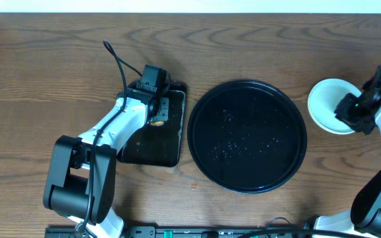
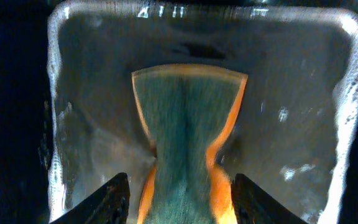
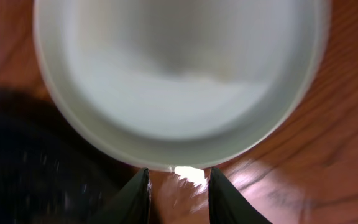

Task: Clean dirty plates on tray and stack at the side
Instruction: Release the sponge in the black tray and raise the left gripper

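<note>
The big round black tray [image 1: 247, 135] sits mid-table with no plate on it, only small specks. A pale plate [image 1: 328, 102] rests on the wood to the tray's right; I cannot tell whether others lie beneath it. It fills the right wrist view [image 3: 179, 74] and looks clean. My right gripper [image 1: 352, 112] is open and empty, its fingertips [image 3: 178, 180] just off the plate's near rim. My left gripper [image 1: 154, 99] is over the rectangular sponge tray. It is open, its fingers [image 2: 178, 193] either side of a green and orange sponge [image 2: 188, 118] lying in the tray.
The rectangular black sponge tray [image 1: 167, 142] lies left of the round tray, its floor wet and glossy [image 2: 291, 93]. A black cable [image 1: 119, 63] loops up from the left arm. The table's back edge runs along the top.
</note>
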You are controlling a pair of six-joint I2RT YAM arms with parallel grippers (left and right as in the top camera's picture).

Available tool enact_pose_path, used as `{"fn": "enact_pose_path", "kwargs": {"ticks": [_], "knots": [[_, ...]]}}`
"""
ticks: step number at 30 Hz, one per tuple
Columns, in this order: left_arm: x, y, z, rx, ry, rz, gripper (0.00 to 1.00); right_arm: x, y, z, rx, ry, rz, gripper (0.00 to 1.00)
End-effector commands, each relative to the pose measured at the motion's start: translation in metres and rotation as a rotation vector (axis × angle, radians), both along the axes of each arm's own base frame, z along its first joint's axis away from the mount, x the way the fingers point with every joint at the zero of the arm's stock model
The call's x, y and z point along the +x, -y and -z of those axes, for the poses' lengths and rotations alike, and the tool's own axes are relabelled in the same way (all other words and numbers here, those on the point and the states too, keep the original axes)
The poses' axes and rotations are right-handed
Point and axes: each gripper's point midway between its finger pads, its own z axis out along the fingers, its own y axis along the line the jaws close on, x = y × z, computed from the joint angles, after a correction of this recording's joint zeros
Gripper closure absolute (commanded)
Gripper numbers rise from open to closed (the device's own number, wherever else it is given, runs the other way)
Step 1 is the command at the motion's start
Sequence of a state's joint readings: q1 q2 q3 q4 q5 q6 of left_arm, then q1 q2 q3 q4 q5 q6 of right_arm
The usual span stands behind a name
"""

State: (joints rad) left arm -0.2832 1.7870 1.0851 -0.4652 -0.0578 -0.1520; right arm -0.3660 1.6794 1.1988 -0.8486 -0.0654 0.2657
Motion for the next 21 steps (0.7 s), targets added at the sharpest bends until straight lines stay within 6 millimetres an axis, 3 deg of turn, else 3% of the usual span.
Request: {"fn": "enact_pose_path", "kwargs": {"ticks": [1, 2, 6, 12, 16, 21], "knots": [[-0.003, -0.002, -0.018, 0.001, 0.014, 0.006, 0.45, 0.009, -0.040, -0.004, 0.086, 0.028, -0.201, 0.69], [-0.003, -0.002, -0.024, -0.004, 0.024, 0.002, 0.45, 0.012, -0.052, -0.005, 0.114, 0.040, -0.255, 0.68], [-0.010, -0.004, -0.047, -0.034, 0.052, -0.055, 0.31, 0.016, -0.089, -0.007, 0.130, 0.056, -0.437, 0.44], [-0.017, -0.012, -0.072, -0.144, 0.066, -0.148, 0.24, 0.026, -0.132, -0.012, 0.089, 0.081, -0.619, 0.16], [-0.032, -0.029, -0.076, -0.215, 0.001, -0.226, 0.22, 0.031, -0.145, -0.020, 0.072, 0.101, -0.682, 0.12], [-0.076, -0.057, -0.066, -0.225, -0.191, -0.333, 0.22, 0.022, -0.150, -0.038, 0.075, 0.113, -0.661, 0.01]]}}
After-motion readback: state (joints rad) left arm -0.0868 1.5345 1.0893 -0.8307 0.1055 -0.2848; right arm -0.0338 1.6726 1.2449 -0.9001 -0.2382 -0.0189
